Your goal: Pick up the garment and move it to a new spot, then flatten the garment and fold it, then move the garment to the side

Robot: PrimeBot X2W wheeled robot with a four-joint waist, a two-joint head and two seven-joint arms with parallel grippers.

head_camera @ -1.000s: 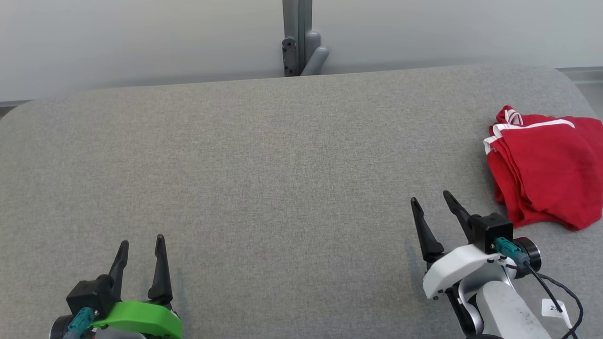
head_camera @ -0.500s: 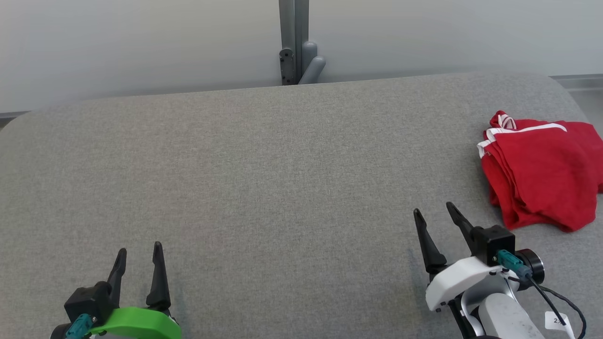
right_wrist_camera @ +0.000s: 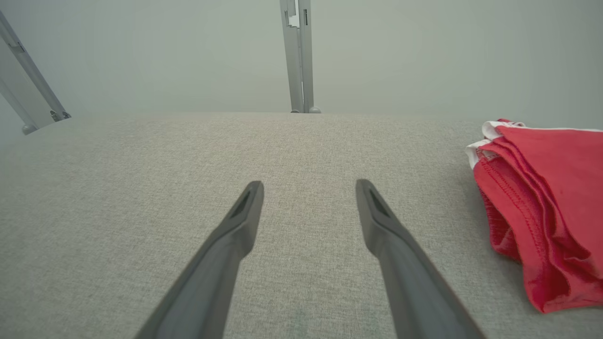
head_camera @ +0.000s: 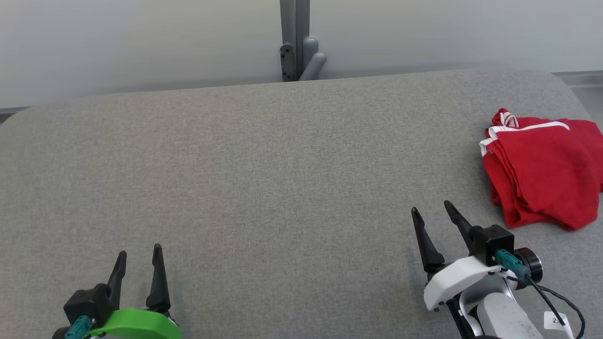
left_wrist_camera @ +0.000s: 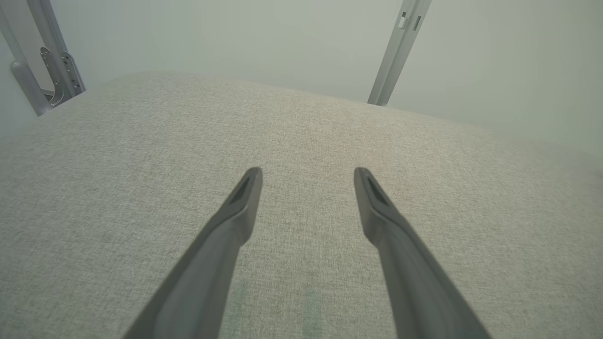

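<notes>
A red garment [head_camera: 544,172] with white trim lies folded in layers at the right edge of the grey table [head_camera: 264,188]; the right wrist view has the garment [right_wrist_camera: 546,207] on its right side. My right gripper [head_camera: 431,209] stands open at the lower right, a short way left of and nearer than the garment, holding nothing. In its own wrist view the right gripper [right_wrist_camera: 308,186] has bare cloth between its fingers. My left gripper [head_camera: 139,250] is open at the lower left, far from the garment. The left gripper [left_wrist_camera: 307,172] hovers over bare table in its wrist view.
A grey metal post with a bracket [head_camera: 296,42] rises behind the table's far edge against a pale wall. The table's corners are rounded at the far left and far right. A cable and white tag [head_camera: 553,320] hang off my right wrist.
The head camera has tipped, so the whole picture sits lower than a second ago. Both grippers stay open and the garment lies where it was.
</notes>
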